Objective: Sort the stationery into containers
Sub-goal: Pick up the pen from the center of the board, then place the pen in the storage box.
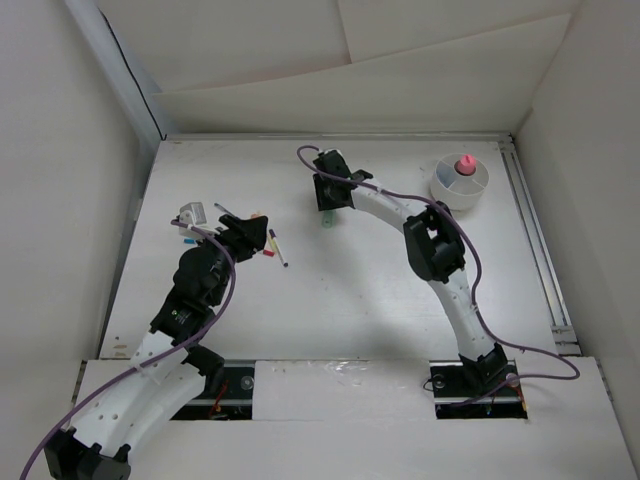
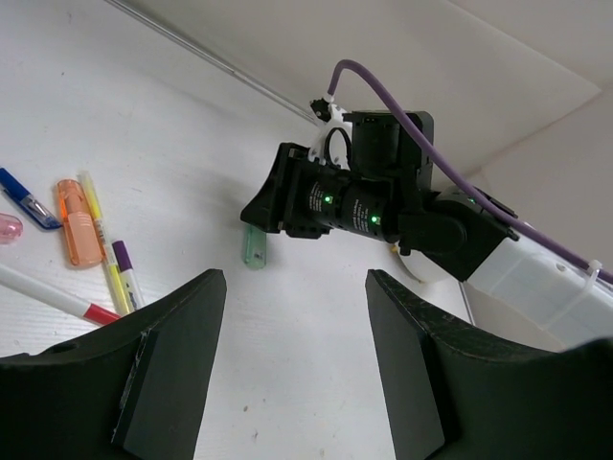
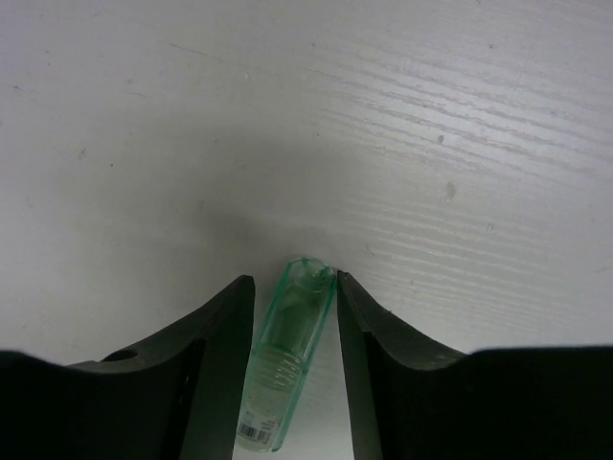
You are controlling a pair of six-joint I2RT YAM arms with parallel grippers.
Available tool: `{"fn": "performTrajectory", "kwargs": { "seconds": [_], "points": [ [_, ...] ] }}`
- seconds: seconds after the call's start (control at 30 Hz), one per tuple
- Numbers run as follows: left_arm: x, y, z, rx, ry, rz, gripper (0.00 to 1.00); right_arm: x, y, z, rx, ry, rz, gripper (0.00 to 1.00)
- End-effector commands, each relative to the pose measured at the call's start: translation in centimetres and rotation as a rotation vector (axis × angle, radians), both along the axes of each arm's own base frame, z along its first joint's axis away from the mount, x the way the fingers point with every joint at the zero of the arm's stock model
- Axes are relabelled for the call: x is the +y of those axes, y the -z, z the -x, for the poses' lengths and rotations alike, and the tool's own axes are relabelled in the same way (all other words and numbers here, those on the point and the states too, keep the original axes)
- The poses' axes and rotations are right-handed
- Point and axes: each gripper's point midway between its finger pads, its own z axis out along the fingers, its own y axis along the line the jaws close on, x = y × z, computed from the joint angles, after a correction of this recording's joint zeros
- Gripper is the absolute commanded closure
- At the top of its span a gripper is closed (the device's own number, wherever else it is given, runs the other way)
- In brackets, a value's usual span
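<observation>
My right gripper (image 3: 295,287) is down at the table with its jaws close on either side of a clear green tube (image 3: 287,369); the right finger touches the tube's tip and a thin gap shows on the left. The tube also shows in the top view (image 1: 326,219) and the left wrist view (image 2: 254,247). My left gripper (image 2: 297,287) is open and empty above bare table. Left of it lie an orange highlighter (image 2: 79,222), a yellow pen (image 2: 105,251), a purple-tipped pen (image 2: 129,270), a red-tipped white pen (image 2: 57,297) and a blue pen (image 2: 24,196). The white divided cup (image 1: 459,185) holds a pink-capped tube (image 1: 464,163).
The small grey and white item (image 1: 190,215) at the left is the left arm's wrist camera. A rail (image 1: 535,250) runs along the table's right edge. White walls close in the table on three sides.
</observation>
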Motion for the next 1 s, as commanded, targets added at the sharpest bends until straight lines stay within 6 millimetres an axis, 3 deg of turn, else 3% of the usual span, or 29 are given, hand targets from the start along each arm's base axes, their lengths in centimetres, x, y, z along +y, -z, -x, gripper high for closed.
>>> {"fn": "performTrajectory", "kwargs": {
  "seconds": [0.0, 0.13, 0.23, 0.33, 0.47, 0.5, 0.57, 0.6, 0.67, 0.7, 0.73, 0.77, 0.87, 0.9, 0.97],
  "points": [
    [-0.1, -1.1, 0.1, -0.041, 0.007, 0.027, 0.43, 0.3, -0.8, 0.2, -0.018, 0.004, -0.01, 0.55],
    [-0.1, -1.1, 0.1, -0.042, 0.007, 0.027, 0.43, 0.3, -0.5, 0.3, -0.011, 0.004, -0.004, 0.64],
    [0.0, -1.4, 0.2, -0.05, 0.007, 0.031, 0.43, 0.2, -0.5, 0.2, -0.014, 0.018, -0.004, 0.76],
    [0.0, -1.4, 0.2, -0.05, 0.007, 0.031, 0.43, 0.1, -2.1, -0.1, -0.046, 0.026, -0.016, 0.81],
    [0.0, -1.4, 0.2, -0.05, 0.007, 0.031, 0.43, -1.5, -6.6, -0.8, -0.133, 0.066, -0.058, 0.86],
    [0.0, -1.4, 0.2, -0.05, 0.007, 0.031, 0.43, -2.6, -9.7, -1.3, -0.185, 0.091, -0.087, 0.87],
    [0.0, -1.4, 0.2, -0.05, 0.007, 0.031, 0.43, -5.0, -12.7, -2.4, -0.244, 0.135, -0.123, 0.87],
    [-0.2, -1.1, 0.1, -0.042, 0.016, 0.027, 0.43, -6.2, -15.1, -2.1, -0.281, 0.145, -0.138, 0.87],
    [-0.2, -0.7, 0.1, -0.033, 0.016, 0.023, 0.43, -9.5, -17.8, -3.1, -0.342, 0.202, -0.167, 0.87],
    [-0.2, -0.7, 0.1, -0.033, 0.016, 0.023, 0.43, -11.2, -18.1, -3.1, -0.356, 0.228, -0.152, 0.87],
    [-0.2, -0.9, 0.1, -0.041, 0.016, 0.027, 0.43, -12.7, -20.6, -3.0, -0.401, 0.251, -0.174, 0.87],
    [-0.4, -0.9, 0.2, -0.041, 0.025, 0.027, 0.43, -15.7, -21.8, -3.8, -0.438, 0.315, -0.17, 0.87],
    [-0.6, -0.6, 0.1, -0.03, 0.034, 0.031, 0.43, -20.8, -24.5, -4.0, -0.511, 0.434, -0.137, 0.87],
    [-0.9, -0.6, 0.0, -0.029, 0.043, 0.031, 0.43, -24.0, -24.9, -4.1, -0.542, 0.532, -0.091, 0.87],
    [-0.9, -0.6, 0.0, -0.029, 0.043, 0.031, 0.43, -26.8, -25.4, -4.1, -0.569, 0.608, -0.045, 0.87]
  ]
}}
